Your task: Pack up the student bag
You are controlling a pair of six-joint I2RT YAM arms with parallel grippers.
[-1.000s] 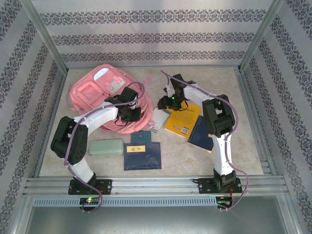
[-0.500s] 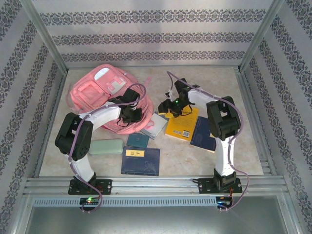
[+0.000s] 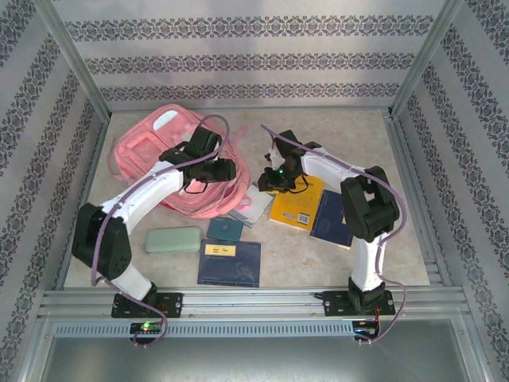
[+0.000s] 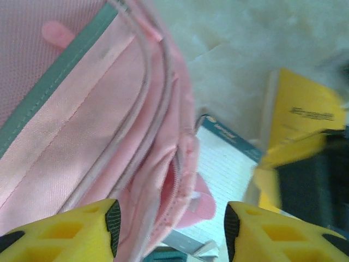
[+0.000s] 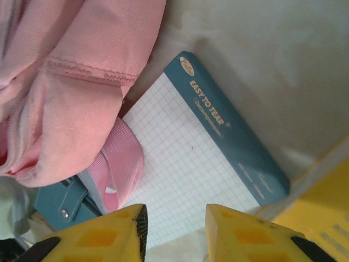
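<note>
The student bag [image 3: 155, 155] lies flat on the table [image 3: 398, 151], toward ten o'clock as seen from above the arms, its zipped pockets facing up. The left gripper [image 3: 228, 169] hangs over the bag's three o'clock edge, its yellow fingers [image 4: 82, 232] spread wide above a zipped seam. The right gripper [image 3: 270, 181] hovers at the bag's four o'clock, its jaws a little apart over a squared notepad [image 5: 191, 158]. One corner of the pad is tucked under a pink strap [image 5: 117, 164]. A yellow book [image 3: 298, 203] lies at the pad's three o'clock.
</note>
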